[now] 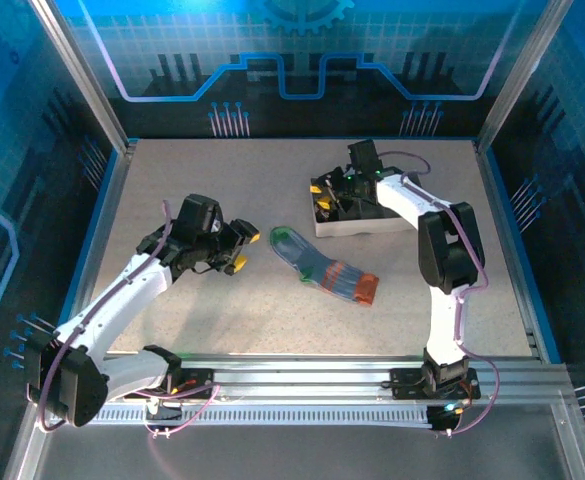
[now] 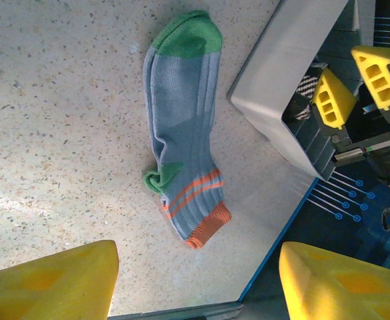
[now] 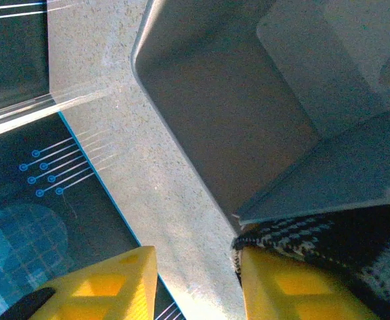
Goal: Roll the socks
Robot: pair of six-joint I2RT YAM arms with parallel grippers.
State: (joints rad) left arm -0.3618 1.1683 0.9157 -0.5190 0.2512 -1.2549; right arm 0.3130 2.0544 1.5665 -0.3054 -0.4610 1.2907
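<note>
We see the speckled counter (image 1: 222, 180) with the grey divided tray (image 1: 357, 228) at about 1 o'clock from its middle. The blue-grey sock (image 1: 327, 268) lies flat just past the middle toward 4 o'clock, near the tray but apart from it. Its green toe points to 10 o'clock and its orange-red cuff to 4 o'clock. The black sock (image 3: 328, 233) sits in the tray's 9 o'clock end, pressed against one yellow finger (image 3: 295, 287) of the right hand (image 1: 319, 200), whose jaws stand apart and grip nothing. The left hand (image 1: 247, 250) hangs at the blue-grey sock's 9 o'clock, jaws spread wide and empty.
</note>
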